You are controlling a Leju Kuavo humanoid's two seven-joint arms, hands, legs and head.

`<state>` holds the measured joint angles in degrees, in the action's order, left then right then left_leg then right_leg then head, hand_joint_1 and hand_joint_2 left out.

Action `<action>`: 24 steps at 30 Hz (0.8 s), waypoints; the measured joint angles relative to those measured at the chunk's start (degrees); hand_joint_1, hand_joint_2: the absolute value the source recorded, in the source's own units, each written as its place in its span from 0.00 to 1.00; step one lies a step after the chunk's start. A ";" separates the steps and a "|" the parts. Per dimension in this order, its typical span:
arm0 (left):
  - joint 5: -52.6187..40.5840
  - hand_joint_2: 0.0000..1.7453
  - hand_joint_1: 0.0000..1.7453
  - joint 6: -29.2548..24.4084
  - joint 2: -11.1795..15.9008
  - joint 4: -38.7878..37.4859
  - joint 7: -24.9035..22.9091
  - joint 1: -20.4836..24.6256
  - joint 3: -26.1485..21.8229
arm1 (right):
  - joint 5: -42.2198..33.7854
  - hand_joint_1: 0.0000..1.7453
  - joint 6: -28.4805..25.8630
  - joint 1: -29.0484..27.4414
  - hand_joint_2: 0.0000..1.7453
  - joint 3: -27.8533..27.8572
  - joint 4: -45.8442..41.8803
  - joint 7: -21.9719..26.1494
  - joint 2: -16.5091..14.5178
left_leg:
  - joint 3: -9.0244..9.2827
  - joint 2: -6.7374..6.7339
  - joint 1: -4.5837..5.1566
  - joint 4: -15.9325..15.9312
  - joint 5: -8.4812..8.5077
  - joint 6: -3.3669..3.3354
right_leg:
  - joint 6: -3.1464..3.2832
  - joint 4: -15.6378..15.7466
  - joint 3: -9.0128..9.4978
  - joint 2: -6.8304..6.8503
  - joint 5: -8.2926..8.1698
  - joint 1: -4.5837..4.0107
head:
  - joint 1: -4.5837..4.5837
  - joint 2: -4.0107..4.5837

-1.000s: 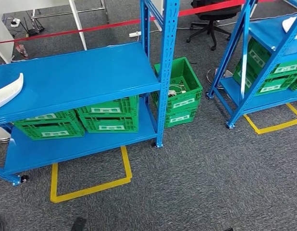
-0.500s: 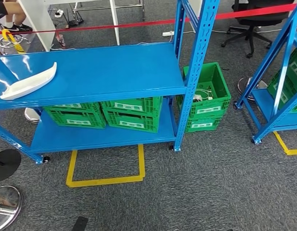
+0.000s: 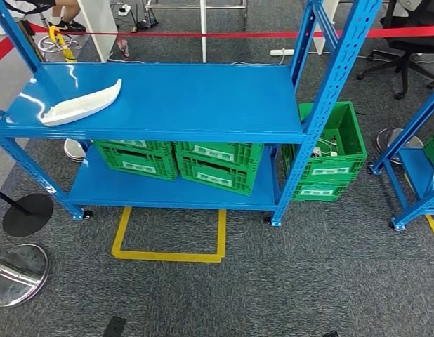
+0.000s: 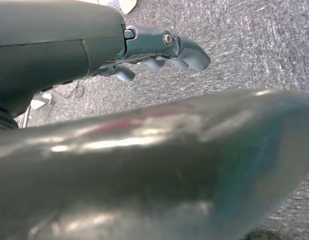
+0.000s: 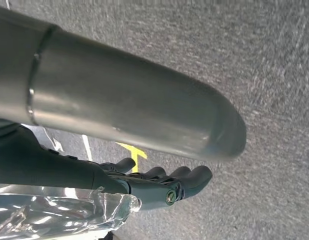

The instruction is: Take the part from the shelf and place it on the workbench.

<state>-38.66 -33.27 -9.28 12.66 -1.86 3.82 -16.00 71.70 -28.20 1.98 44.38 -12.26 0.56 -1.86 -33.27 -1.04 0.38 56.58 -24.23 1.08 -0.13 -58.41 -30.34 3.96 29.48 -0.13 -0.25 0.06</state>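
Part (image 3: 81, 104), white and curved, is lying toward the left end of the blue shelf's (image 3: 204, 105) top deck, green crates (image 3: 178, 160) are sitting on the deck below, and both the left hand (image 4: 160, 47) and right hand (image 5: 160, 182) are hanging empty over grey carpet with fingers loosely apart.
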 joint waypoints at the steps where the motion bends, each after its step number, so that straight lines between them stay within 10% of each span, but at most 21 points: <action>1: 0.02 0.00 0.00 -0.04 0.00 0.00 0.00 -0.01 -0.05 | 0.02 0.00 0.10 -0.01 0.00 0.08 0.00 -0.09 -0.01 | 0.00 0.00 0.04 0.00 -0.04 -0.05 | 0.15 0.19 0.09 -0.04 -0.18 0.02 | -0.01 0.01; 6: 0.01 0.00 0.00 -0.14 -0.01 0.00 -0.46 0.17 -0.45 | -0.06 0.00 0.52 -0.06 0.00 0.48 0.01 -0.61 -0.02 | 0.00 -0.02 0.10 0.04 -0.16 -0.55 | -1.00 1.00 0.42 -0.19 -0.62 0.11 | -0.01 0.01; 7: 0.04 0.25 0.00 -0.13 -0.01 0.00 -0.70 0.18 -0.50 | -0.20 0.00 0.61 -0.05 0.00 0.57 0.02 -0.84 -0.02 | 0.00 -0.02 0.11 0.04 -0.16 -0.62 | -1.17 1.06 0.43 -0.19 -0.65 0.13 | 0.01 0.01; 10: 0.40 1.00 0.00 0.12 -0.02 0.00 -1.07 0.19 -0.73 | -1.02 0.00 1.06 -0.01 0.75 0.99 0.02 -1.89 -0.02 | 0.00 -0.02 0.13 0.05 -0.12 -0.78 | -1.53 1.13 0.45 -0.19 -0.71 0.16 | 0.02 0.01; 11: 0.49 1.00 0.00 0.24 -0.03 0.00 -1.05 0.20 -0.82 | -1.29 0.00 1.25 0.00 1.00 1.21 0.02 -2.15 -0.03 | 0.01 -0.02 0.13 0.05 -0.10 -0.81 | -1.57 1.14 0.45 -0.19 -0.72 0.16 | 0.02 0.01; 23: 0.39 1.00 0.00 2.42 -0.16 0.00 -0.58 0.24 -1.27 | -2.41 0.00 3.31 0.00 1.00 3.48 0.02 -0.09 -0.43 | 0.05 -0.02 -0.06 0.03 0.06 -0.87 | -1.61 1.09 0.45 -0.20 -0.74 -0.01 | 0.03 0.01; 24: 0.45 1.00 0.00 2.07 -0.16 0.00 0.07 0.22 -1.27 | -2.22 0.00 3.15 -0.01 0.75 3.48 0.02 1.01 -0.45 | 0.05 -0.02 -0.07 0.03 0.06 -0.86 | -1.61 1.09 0.45 -0.20 -0.74 -0.01 | 0.03 0.01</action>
<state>-38.21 -31.21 -9.44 12.66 -1.79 4.03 -17.27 69.48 -25.05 1.97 47.85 -12.24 1.57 -2.32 -33.22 -1.05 0.32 56.60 -24.17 0.22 -1.74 -57.32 -29.89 3.76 28.74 -0.14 -0.22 0.07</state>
